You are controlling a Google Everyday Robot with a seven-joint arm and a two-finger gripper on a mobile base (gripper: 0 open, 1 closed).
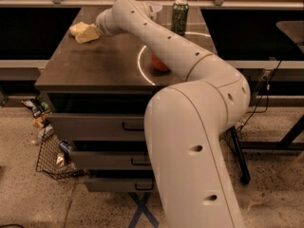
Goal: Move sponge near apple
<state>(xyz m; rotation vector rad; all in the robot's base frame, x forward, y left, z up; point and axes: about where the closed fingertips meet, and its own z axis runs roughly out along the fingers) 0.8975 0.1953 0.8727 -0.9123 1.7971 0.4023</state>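
Subject: single-arm reach over the dark top of a drawer cabinet [95,65].

Finding 1. The apple [159,65] sits on the cabinet top, largely hidden behind the arm [161,37]; only a strip of its orange-red skin shows. It serves as the reference for all positions below.

Finding 2. The sponge [77,28] lies well apart from the apple, toward the far corner of the top on the picture's left side. It appears as a pale yellow lump with no clear long axis.

Finding 3. The gripper [89,33] is at the sponge's apple-facing side, touching or overlapping it. It lies between sponge and apple, so the sponge is just beyond the gripper tip, on the line running away from the apple. Whether the gripper is open, closed, or holding the sponge cannot be determined.

Finding 4. A green drink can [179,16] stands behind the apple, on the far side of the arm.

Assessment: the coming move depends on drawing the sponge back along that same line toward the apple. The sponge has yet to leave its corner.
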